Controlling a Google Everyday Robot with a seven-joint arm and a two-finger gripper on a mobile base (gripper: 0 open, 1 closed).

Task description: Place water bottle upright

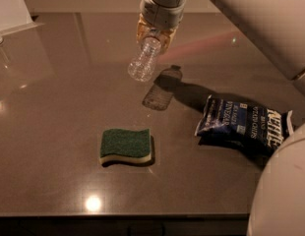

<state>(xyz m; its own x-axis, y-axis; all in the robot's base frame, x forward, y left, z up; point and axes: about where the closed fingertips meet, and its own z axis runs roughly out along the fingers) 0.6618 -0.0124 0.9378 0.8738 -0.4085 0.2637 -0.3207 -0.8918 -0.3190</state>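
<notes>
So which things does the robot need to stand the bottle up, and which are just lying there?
For the job:
- water bottle, tilted in the air
- gripper, shut on the bottle's top end, above the table

Just lying about:
- green sponge, flat on the table
- blue chip bag, further right

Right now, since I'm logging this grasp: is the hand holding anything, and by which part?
Yes: the hand, raised over the table, holds the water bottle by its cap end, base tilted down in the air.
</notes>
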